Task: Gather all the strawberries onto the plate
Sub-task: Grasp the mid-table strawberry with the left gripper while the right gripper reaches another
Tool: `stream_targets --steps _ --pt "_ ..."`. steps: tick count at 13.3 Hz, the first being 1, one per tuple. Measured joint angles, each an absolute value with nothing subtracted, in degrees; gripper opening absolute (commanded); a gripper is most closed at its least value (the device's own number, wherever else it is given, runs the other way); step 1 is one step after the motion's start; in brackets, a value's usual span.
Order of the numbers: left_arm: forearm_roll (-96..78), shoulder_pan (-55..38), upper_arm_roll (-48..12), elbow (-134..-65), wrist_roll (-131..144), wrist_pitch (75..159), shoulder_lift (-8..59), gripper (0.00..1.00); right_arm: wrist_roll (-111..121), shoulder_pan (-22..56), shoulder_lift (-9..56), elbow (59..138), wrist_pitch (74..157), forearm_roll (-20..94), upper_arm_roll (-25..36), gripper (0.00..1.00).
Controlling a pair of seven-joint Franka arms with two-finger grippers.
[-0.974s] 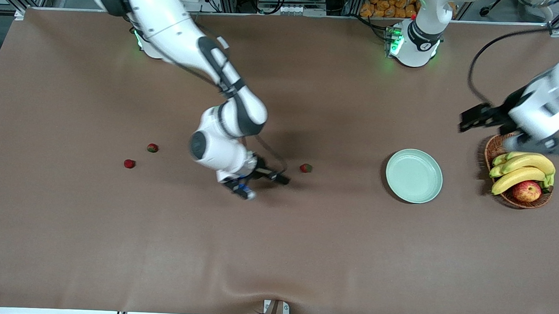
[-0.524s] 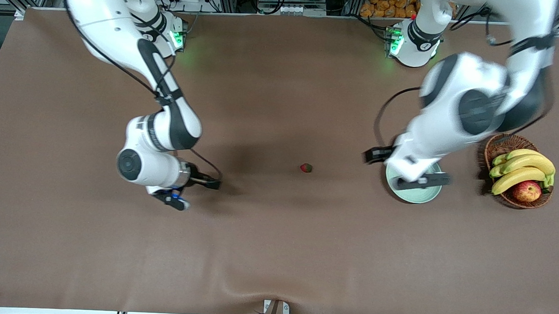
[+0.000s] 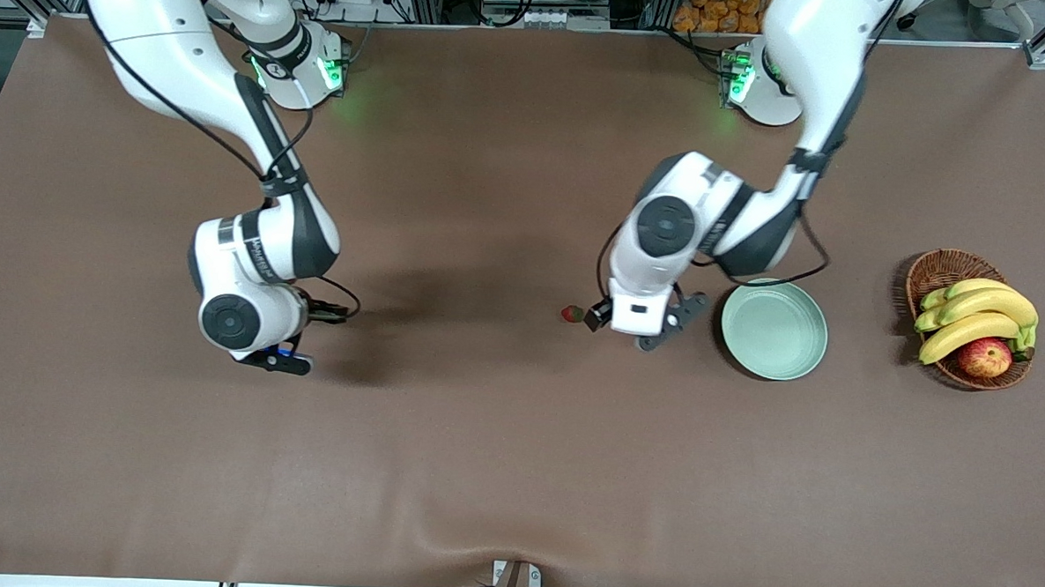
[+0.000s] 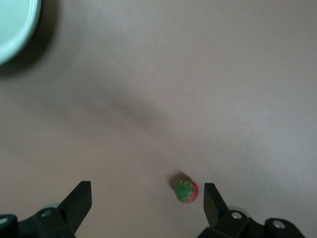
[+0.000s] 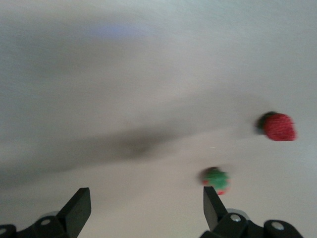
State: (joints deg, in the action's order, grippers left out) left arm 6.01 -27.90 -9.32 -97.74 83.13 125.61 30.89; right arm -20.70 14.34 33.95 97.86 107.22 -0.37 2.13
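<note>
Now we have both arms out over the brown table (image 3: 515, 470), each claw spread wide and empty. The left gripper (image 3: 640, 327) sits at mid-frame of the front view, over the cloth just beside the plate (image 3: 774, 329), and its wrist view shows the middle strawberry (image 4: 186, 190) low in the frame, close against one finger (image 4: 214, 203) rather than centred in the gap. To do this pick well, we judge we should shift the claw sideways until the berry lies midway between the fingers, come straight down, and close gently, since so small and round a thing may roll away or squash.

The right gripper (image 3: 284, 340) is at the left of the front view. Its wrist view shows two strawberries at the right of the frame: one showing its green cap (image 5: 216, 179) near a finger (image 5: 214, 204), the other red one (image 5: 279, 127) above it in that frame. In the front view the arm hides them both.

Each berry is tiny, red with a green leafy cap. The plate is pale mint, round, shallow and holds nothing; the middle berry (image 3: 571, 313) lies on the cloth left of it in the frame. No berry is collected yet.
</note>
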Motion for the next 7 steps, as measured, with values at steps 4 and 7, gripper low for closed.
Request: stream_targets --steps 4,7 --pt "10.2 -30.8 -9.3 -98.0 101.0 134.0 36.2 1.00 -14.3 9.8 33.9 100.7 106.7 -0.5 2.1 1.00" --pt "10.4 -31.8 -9.1 -97.9 106.7 137.0 38.5 1.00 -11.6 8.2 33.9 102.7 106.8 -0.6 2.1 1.00"
